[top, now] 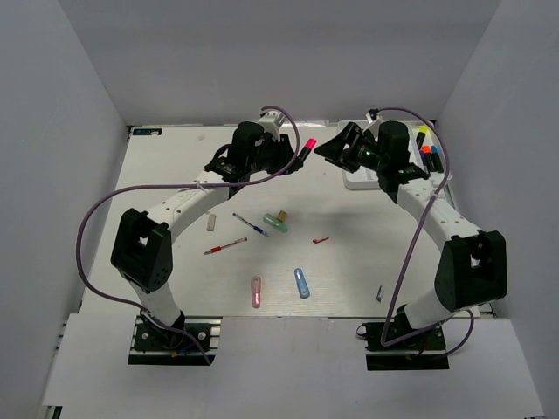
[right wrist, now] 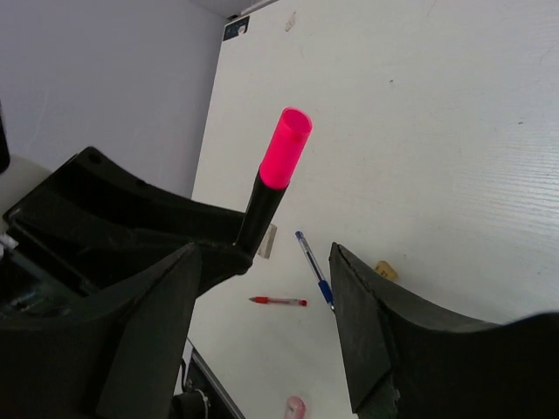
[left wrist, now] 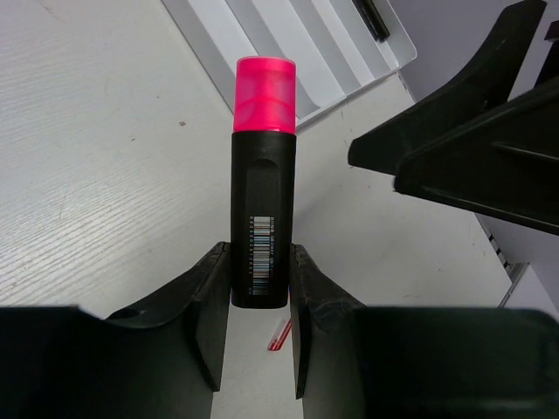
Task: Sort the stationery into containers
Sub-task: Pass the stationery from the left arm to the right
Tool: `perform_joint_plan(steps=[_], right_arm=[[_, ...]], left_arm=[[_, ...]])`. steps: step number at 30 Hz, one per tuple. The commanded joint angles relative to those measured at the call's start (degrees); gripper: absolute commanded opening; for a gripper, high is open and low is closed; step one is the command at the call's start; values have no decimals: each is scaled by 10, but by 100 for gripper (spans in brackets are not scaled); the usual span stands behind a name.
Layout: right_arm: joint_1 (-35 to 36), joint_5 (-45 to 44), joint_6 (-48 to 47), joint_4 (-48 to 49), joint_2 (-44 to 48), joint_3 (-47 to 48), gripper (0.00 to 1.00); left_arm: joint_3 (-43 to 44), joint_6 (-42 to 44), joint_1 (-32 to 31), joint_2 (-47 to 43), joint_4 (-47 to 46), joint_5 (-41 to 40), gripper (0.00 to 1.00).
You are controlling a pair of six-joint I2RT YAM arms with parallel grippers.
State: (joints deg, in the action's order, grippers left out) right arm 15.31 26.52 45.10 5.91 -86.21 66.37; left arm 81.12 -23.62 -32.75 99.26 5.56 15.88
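Observation:
My left gripper (top: 300,155) is shut on a black highlighter with a pink cap (top: 307,144), held in the air with the cap pointing toward my right gripper (top: 332,150). In the left wrist view the fingers (left wrist: 210,297) clamp the highlighter's lower end (left wrist: 263,192). My right gripper (right wrist: 262,253) is open and empty, facing the pink cap (right wrist: 285,159) from close by. The white divided tray (top: 358,181) lies under my right arm, mostly hidden; it also shows in the left wrist view (left wrist: 306,44). Several highlighters (top: 426,147) lie at its far right.
On the table lie a blue pen (top: 249,224), a red pen (top: 224,248), a green capsule (top: 277,225), a tan bit (top: 281,215), a pale eraser-like piece (top: 210,223), a pink capsule (top: 256,291), a blue capsule (top: 302,283), a small red piece (top: 320,239) and a small dark piece (top: 379,294).

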Motion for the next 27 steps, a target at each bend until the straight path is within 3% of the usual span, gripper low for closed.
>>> perform_joint_plan(steps=[1,15,18,20,21,23,24,27], right_arm=[[16,-61,36,-11,-15,45,66],[57,-82,68,-12,-66,69,50],[57,-82,68,-3,-71,63,39],[59,-82,63,3,-72,61,24],[54,-82,54,2,-72,61,12],[52,-83,43,-2,-67,58,4],[50,-89,29,-5,-64,58,0],[31,-96,10,-13,-54,48,0]], left_arm=[[8,-21,-2,-20,-8,7,18],[27,-32,-7,1,-22,12,18],[27,-35,-7,6,-28,16,18],[27,-37,-7,8,-28,17,18],[28,-37,-7,7,-28,17,19],[26,-37,-7,5,-21,14,28],[24,-37,-7,4,-19,10,41],[14,-39,-7,0,-11,7,59]])
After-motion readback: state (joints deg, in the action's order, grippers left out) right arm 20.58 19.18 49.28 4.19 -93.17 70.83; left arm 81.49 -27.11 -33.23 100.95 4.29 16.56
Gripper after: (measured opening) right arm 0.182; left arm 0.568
